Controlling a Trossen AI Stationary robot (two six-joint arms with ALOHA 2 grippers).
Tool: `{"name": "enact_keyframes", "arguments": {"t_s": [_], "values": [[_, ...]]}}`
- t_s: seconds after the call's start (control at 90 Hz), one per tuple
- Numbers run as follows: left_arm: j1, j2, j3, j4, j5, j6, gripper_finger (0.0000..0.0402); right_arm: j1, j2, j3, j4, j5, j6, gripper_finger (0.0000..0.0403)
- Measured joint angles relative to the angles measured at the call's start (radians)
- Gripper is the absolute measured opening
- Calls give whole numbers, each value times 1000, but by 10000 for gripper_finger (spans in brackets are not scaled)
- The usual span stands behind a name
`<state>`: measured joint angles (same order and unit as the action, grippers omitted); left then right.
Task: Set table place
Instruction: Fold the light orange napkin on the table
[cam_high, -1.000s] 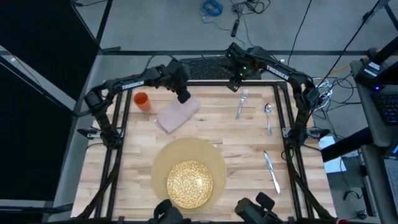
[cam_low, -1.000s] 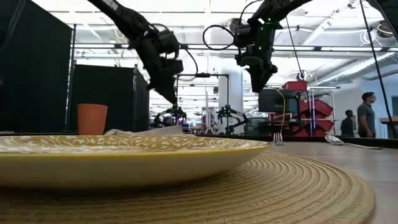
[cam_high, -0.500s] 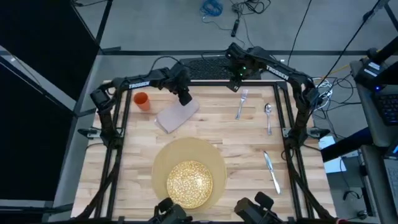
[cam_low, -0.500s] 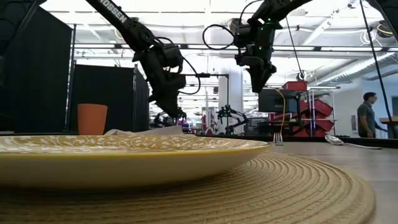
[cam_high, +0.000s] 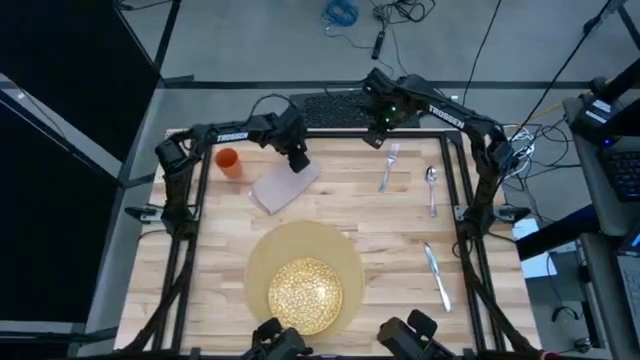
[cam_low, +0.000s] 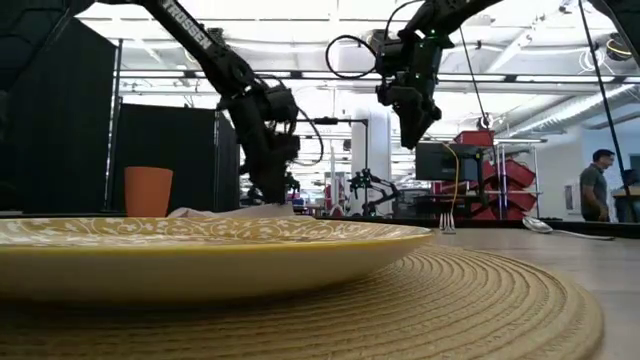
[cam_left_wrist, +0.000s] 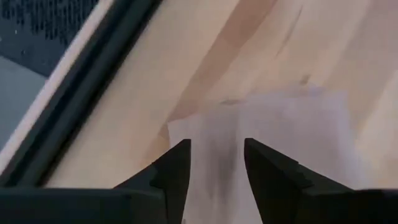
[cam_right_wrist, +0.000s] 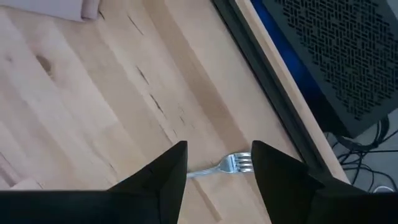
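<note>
We had our left gripper (cam_left_wrist: 214, 163), jaws apart, low over the napkin's (cam_high: 285, 184) far corner, ready to close, while our right gripper (cam_right_wrist: 217, 168), jaws apart, hovered above the fork (cam_high: 388, 166) beside the napkin.

Lots of bare pale wooden table (cam_high: 390, 225) between the big round tan mat (cam_high: 262, 262) and the steel knife (cam_high: 436, 275). Near the back, blocked by the small orange cup (cam_high: 228, 161), pinkish-grey cloth napkin (cam_high: 283, 187) and steel fork (cam_high: 388, 166).

Left wrist view blurs the napkin (cam_left_wrist: 273, 143); fork (cam_right_wrist: 227, 166) handle visible.
</note>
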<state>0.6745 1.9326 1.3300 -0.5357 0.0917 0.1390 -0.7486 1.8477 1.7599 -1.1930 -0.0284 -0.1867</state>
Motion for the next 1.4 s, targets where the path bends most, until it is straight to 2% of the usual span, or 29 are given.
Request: {"name": "enact_keyframes", "arguments": {"t_s": [0.133, 0.256, 0.333, 0.433, 0.489, 0.767, 1.1, 1.4], "values": [[-2, 9, 0, -2, -3, 6, 135, 0, 0, 0, 0, 0, 0, 165], [-8, 9, 0, -3, -75, 55, 125, -2, 0, 0, 2, 0, -2, 165], [-9, 5, 0, -19, -109, 60, 93, -3, 0, 0, 13, 0, -6, 165], [-10, 2, 0, -39, -103, 80, 25, -4, 0, 0, 22, 0, -8, 165], [-11, 2, 0, -53, -102, 80, 10, -5, 0, 0, 27, 0, -8, 165], [-12, 2, 0, -115, -102, 78, 0, -5, 0, 0, 37, 0, -8, 165], [-14, 29, -11, -147, -198, 43, 0, -5, 0, 0, 36, 0, 10, 165], [-17, 30, -11, -347, -225, -103, 0, -5, 0, 0, 30, 0, 13, 165]]}}
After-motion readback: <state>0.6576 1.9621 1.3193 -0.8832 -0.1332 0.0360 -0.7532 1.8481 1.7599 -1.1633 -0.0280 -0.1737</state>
